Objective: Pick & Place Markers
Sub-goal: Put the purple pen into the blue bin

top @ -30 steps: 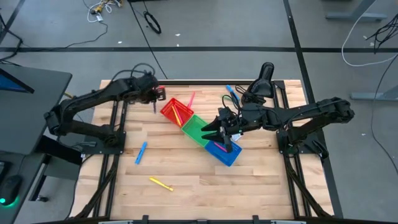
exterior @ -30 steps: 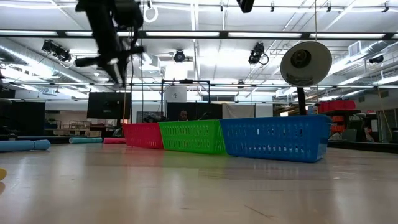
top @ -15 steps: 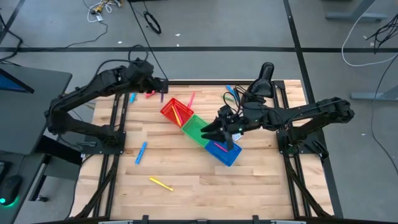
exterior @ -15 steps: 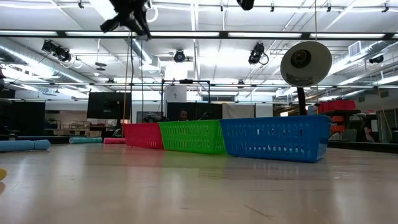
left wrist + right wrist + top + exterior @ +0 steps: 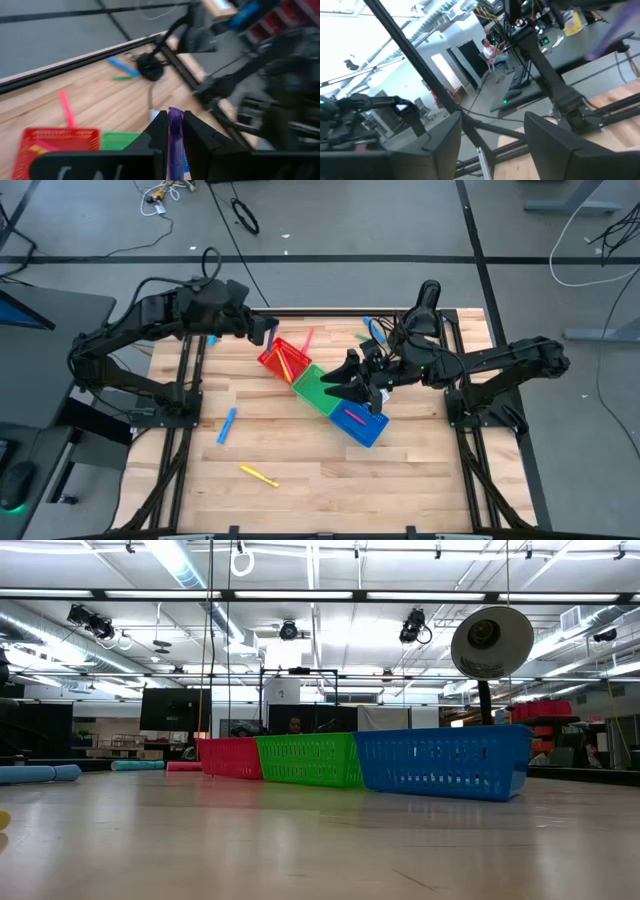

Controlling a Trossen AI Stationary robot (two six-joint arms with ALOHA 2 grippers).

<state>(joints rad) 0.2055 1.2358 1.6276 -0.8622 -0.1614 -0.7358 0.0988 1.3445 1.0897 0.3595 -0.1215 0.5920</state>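
My left gripper (image 5: 268, 332) hangs above the table's far left, just left of the red bin (image 5: 282, 358), and is shut on a purple marker (image 5: 175, 131). The red bin, a green bin (image 5: 318, 385) and a blue bin (image 5: 362, 425) stand in a slanting row mid-table. My right gripper (image 5: 340, 385) hovers open over the green bin with nothing between its fingers (image 5: 547, 145). Yellow and red markers (image 5: 286, 361) lie in the red bin and a pink one (image 5: 352, 417) in the blue bin. Neither gripper shows in the low view. My left gripper pinches the purple marker between its two fingers (image 5: 159, 134). The marker lies across the fingers at their tips, and its end (image 5: 175, 112) sticks out toward the table's near side. The gripper slants down toward the table's right. The marker is lifted clear of the table.
Loose markers lie on the wood: a blue one (image 5: 227, 425) and a yellow one (image 5: 259, 476) at the near left, a pink one (image 5: 307, 339) beyond the red bin, blue and green ones (image 5: 372, 330) at the far edge by a black lamp (image 5: 424, 308).
My left gripper has risen with the purple marker, out of the low view's top, and gone toward the table's right to the red bin. It has tipped from pointing down to a shallower slant. My right gripper has tipped its fingers upward over the green bin.
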